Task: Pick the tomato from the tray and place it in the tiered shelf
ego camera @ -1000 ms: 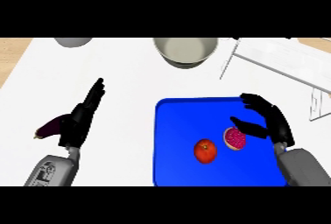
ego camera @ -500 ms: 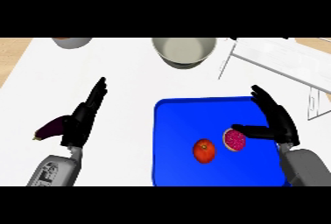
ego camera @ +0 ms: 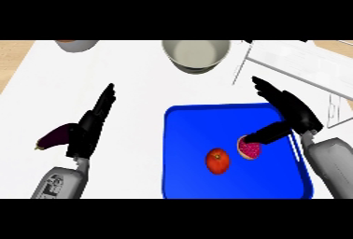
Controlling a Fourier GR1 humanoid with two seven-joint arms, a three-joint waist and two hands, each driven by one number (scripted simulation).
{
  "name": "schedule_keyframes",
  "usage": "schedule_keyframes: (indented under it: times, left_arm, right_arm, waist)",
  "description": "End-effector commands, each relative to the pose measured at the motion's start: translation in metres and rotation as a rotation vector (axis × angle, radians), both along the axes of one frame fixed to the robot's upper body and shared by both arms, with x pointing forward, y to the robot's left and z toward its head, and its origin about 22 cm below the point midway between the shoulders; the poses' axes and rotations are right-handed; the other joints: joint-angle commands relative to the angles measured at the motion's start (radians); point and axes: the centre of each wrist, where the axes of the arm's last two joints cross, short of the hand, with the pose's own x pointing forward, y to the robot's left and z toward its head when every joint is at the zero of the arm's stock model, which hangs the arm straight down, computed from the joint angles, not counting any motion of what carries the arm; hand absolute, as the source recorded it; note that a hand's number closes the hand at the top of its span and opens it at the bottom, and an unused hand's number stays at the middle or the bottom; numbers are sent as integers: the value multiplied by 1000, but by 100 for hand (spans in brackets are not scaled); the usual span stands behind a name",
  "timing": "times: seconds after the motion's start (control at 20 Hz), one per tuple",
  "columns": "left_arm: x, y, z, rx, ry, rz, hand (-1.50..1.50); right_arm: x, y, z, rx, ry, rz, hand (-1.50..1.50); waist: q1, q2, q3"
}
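Right hand (ego camera: pixel 298 114): fingers straight, holding nothing | thumb tip at halved red fruit (ego camera: pixel 250 149) | tomato (ego camera: pixel 217 161) untouched on blue tray (ego camera: pixel 186 149) | left hand (ego camera: pixel 91 127): fingers straight, empty.

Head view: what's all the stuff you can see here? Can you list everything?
Tray: one, blue, right of middle.
Tomato: one, red-orange, on the tray.
Cut fruit: one half, pink-red, on the tray, right of the tomato.
Eggplant: one, purple, far left.
Big bowl: one, grey, top middle.
Small bowl: one, grey, top left, partly cut off.
Shelf: one, white, top right.
Counter: one, white.
Left robot hand: black, open, beside the eggplant.
Right robot hand: black, open, over the tray's right edge.
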Motion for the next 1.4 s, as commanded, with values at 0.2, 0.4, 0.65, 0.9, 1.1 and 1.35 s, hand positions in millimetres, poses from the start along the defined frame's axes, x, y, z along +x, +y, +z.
schedule_keyframes:
  times: [0.2, 0.4, 0.65, 0.9, 1.1, 1.35]
  left_arm:
    - [-1, 0, 4, -5, 11, 2, 0]
    - [-2, -10, -4, 15, -7, 6, 0]
    - [3, -18, 15, -18, -15, 14, 0]
    - [4, 11, 8, -3, 10, 5, 0]
    - [3, -10, -10, -14, -4, 24, 0]
    - [3, 10, 5, 3, -9, 8, 0]
  right_arm:
    - [6, 38, 65, -324, 141, 264, -150]
    - [2, 64, 81, -527, 173, 327, -150]
    - [-24, 89, 71, -538, 211, 345, -150]
    - [-27, 106, 93, -521, 205, 314, -150]
    - [-48, 122, 110, -547, 180, 329, -150]
    - [-36, 101, 90, -556, 169, 284, -150]
  waist:
    - [5, -2, 0]
    - [4, -1, 0]
    - [-2, 0, 1]
    - [-1, 2, 1]
    - [-7, 1, 0]
    - [-2, 2, 1]
